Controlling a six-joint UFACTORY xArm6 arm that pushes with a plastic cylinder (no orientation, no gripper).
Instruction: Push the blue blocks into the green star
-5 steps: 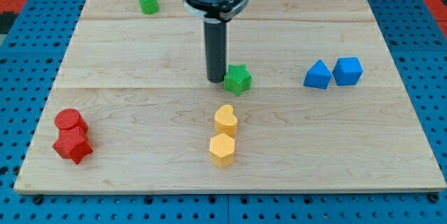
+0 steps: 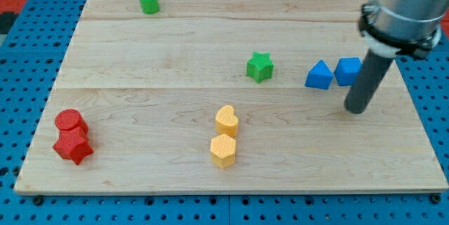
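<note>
A green star point(image 2: 259, 66) sits near the middle of the wooden board point(image 2: 140, 113). To its right, a blue triangle block point(image 2: 319, 75) and a blue cube point(image 2: 347, 71) touch side by side. My tip point(image 2: 356, 110) rests on the board just below and right of the blue cube, and the rod covers the cube's right edge. The tip is well right of the green star.
A green cylinder-like block point(image 2: 148, 1) stands at the view's top left. A yellow heart point(image 2: 226, 120) and a yellow hexagon point(image 2: 223, 151) sit below the star. A red cylinder point(image 2: 70, 121) and a red star point(image 2: 74, 146) sit at the bottom left.
My tip has moved from the star's left side to the far right, below the blue cube. The green star now sits a little further right and up.
</note>
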